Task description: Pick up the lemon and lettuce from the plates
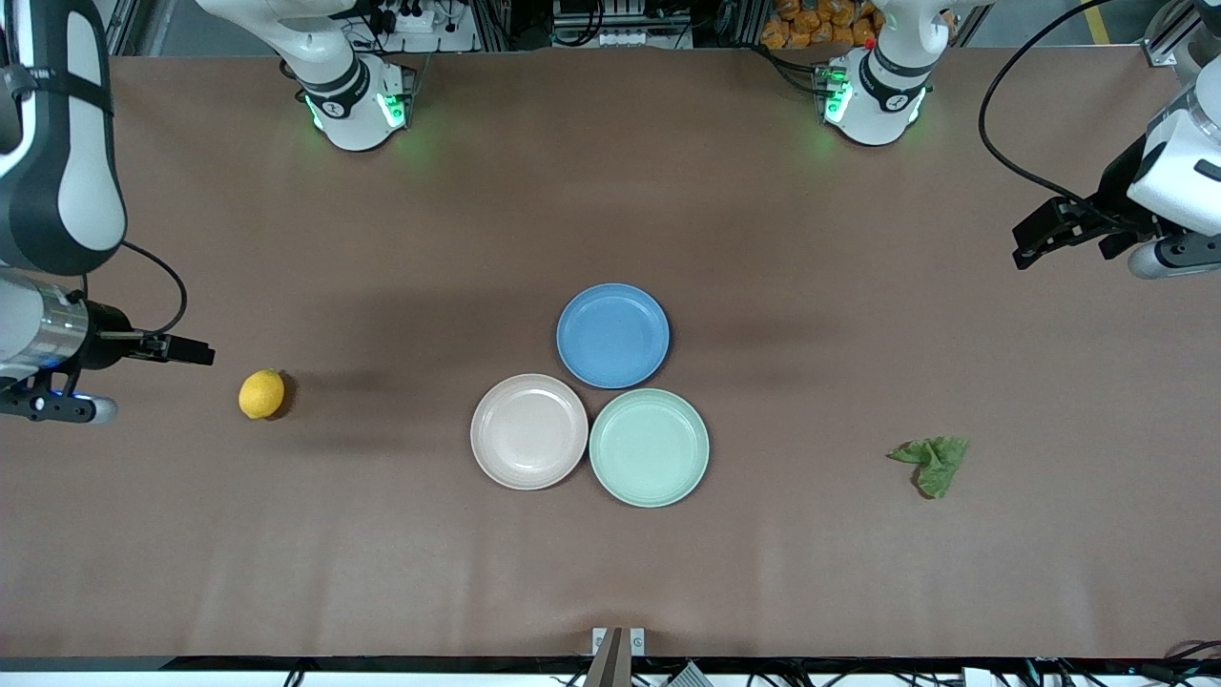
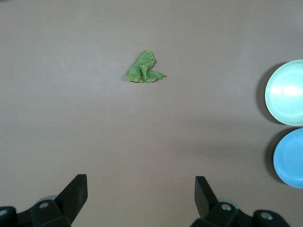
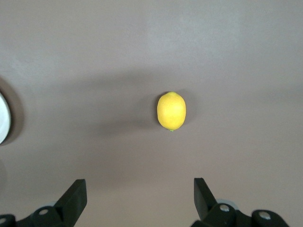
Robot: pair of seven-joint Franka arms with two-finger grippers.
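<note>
Since lemon (image 1: 261, 394) and lettuce (image 1: 930, 463) lie on table, plates (image 1: 529, 431) bare, task looks not yet done; left gripper (image 2: 141, 194), right gripper (image 3: 140, 196) both wide open, empty, raised at table ends.

Small oval yellow lemon (image 1: 261, 394): on the bare table near the right arm's end, well apart from the plates.
Crumpled dark green lettuce leaf (image 1: 931, 462): on the bare table toward the left arm's end, well apart from the plates.
Round beige-pink plate (image 1: 528, 431): mid-table, just beside the round pale mint green plate (image 1: 649, 447), on the lemon's side.
Round blue plate (image 1: 612, 335): farther from the front camera, close against both.
</note>
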